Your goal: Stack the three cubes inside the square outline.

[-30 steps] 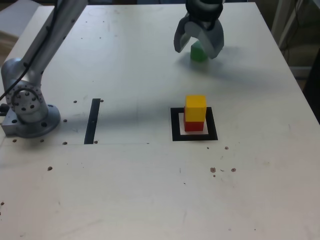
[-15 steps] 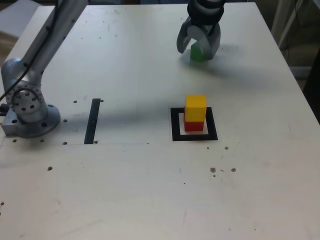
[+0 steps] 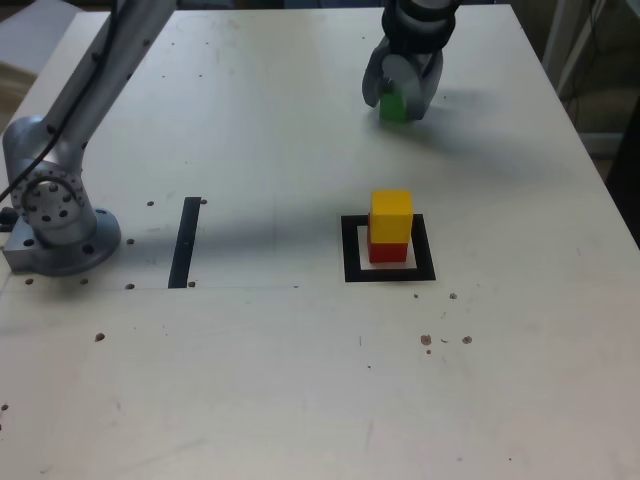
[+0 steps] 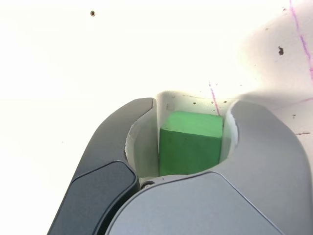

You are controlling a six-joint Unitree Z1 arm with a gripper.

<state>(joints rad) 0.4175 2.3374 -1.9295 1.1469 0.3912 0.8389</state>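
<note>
Claw (image 4: 193, 100): jaws partly closed around green cube (image 4: 190, 149), firm grip unclear | green cube: between 2 fingers | yellow cube (image 3: 391, 216): atop red cube (image 3: 388, 252), inside square outline (image 3: 354, 273)

The base (image 3: 62, 252) is silvery grey, a rounded drum on a broad foot, dotted with small dark round marks. Above it in the exterior view, a smooth grey arm tube (image 3: 125, 72) carries dark specks, and a thin black cable (image 3: 98, 62) curves down across it. Well to the base's right in that view, a glossy black collar (image 3: 420, 28) meets the gripper (image 3: 393, 110), its curved grey jaws pale inside, with dark-seamed panels.
</note>
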